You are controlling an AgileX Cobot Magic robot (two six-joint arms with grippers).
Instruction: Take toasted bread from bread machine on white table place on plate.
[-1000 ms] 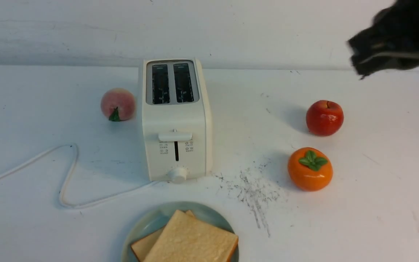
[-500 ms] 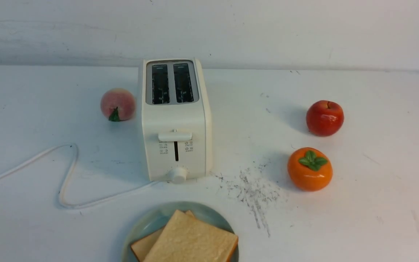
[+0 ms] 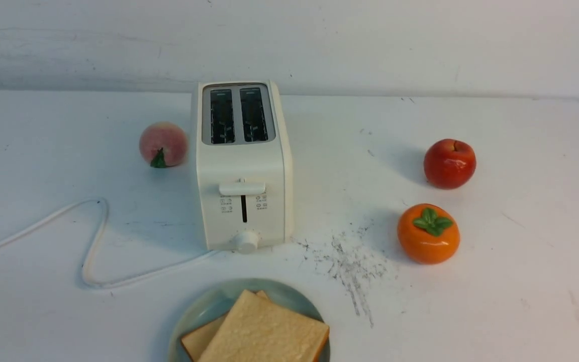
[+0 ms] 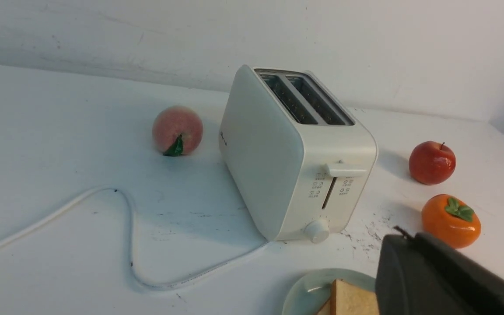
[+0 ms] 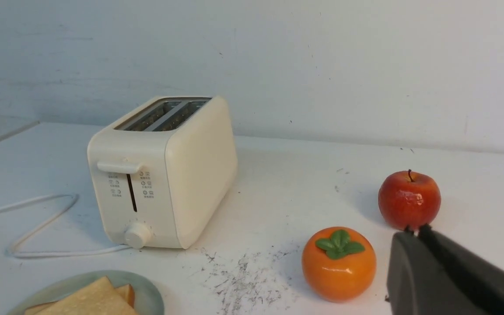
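Note:
Two slices of toasted bread lie overlapped on the pale blue-green plate (image 3: 200, 307) at the near edge of the white table (image 3: 495, 301): the upper slice (image 3: 264, 332) covers most of the lower slice (image 3: 198, 341). The bread machine (image 3: 242, 166) stands behind the plate, both slots empty and dark, lever up. Neither gripper shows in the front view. In the left wrist view my left gripper (image 4: 413, 236) is shut and empty, above the plate (image 4: 306, 293) and bread (image 4: 350, 299). In the right wrist view my right gripper (image 5: 415, 229) is shut and empty, near the apple.
A peach (image 3: 163, 144) sits left of the toaster. A red apple (image 3: 449, 163) and an orange persimmon (image 3: 428, 233) sit to the right. The white cord (image 3: 91, 251) loops over the table at the left. Black scratch marks (image 3: 350, 261) lie between toaster and persimmon.
One second ago a dark blurred arm showed at the top right of the front view; it has withdrawn out of sight. Nothing on the table has moved.

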